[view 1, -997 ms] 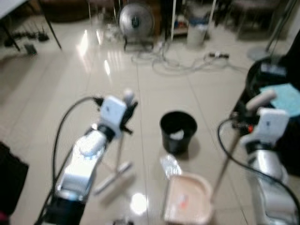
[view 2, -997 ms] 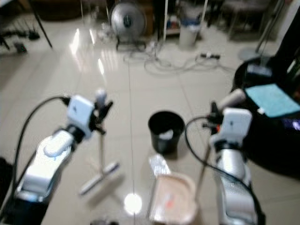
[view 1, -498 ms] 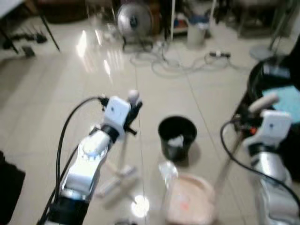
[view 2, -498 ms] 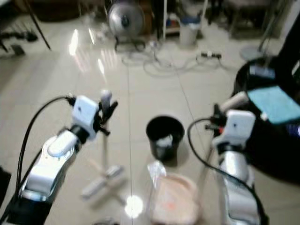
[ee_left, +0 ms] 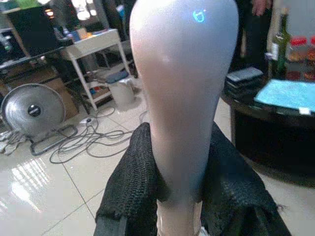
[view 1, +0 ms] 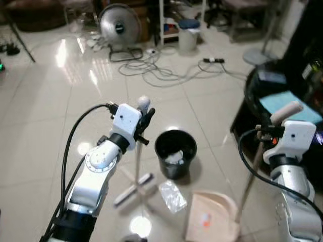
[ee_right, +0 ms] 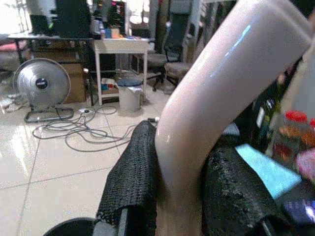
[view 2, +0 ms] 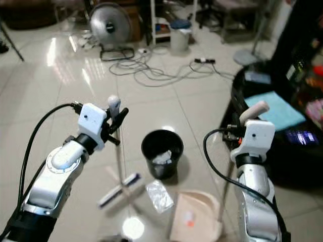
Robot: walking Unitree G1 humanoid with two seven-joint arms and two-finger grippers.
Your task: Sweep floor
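The left end effector (view 1: 145, 115) has its black, textured fingers (ee_left: 132, 177) clamped on the smooth, rounded pale top of the broom handle (ee_left: 183, 93), which drops as a thin straight rod to the broom head (view 1: 133, 187), a flat pale bar lying on the glossy cream floor tiles (view 1: 45, 131) below and slightly ahead of that end effector. The right end effector (view 1: 270, 127) is closed the same way around the curved, glossy beige grip of the dustpan handle (ee_right: 216, 93); its long stick slants down to the shallow pinkish dustpan (view 1: 209, 222), which rests on the floor between the two arms with a small orange speck inside. Just beside the broom head lies a crumpled clear plastic wrapper (view 1: 171, 195), and beyond it stands a round black bin (view 1: 175, 153) holding white crumpled paper. The wrist views show the woven texture of the finger pads pressing on both handles, which the head views leave too small to make out; the head views alone give the broom head and dustpan. Farther ahead of the end effectors are a round metal fan (view 1: 113, 22), loose grey cables (view 1: 166, 70), a white pail with a blue lid (view 1: 187, 34), and, to the right, a dark round table (view 1: 262, 96) carrying a teal cloth (view 1: 287, 103).
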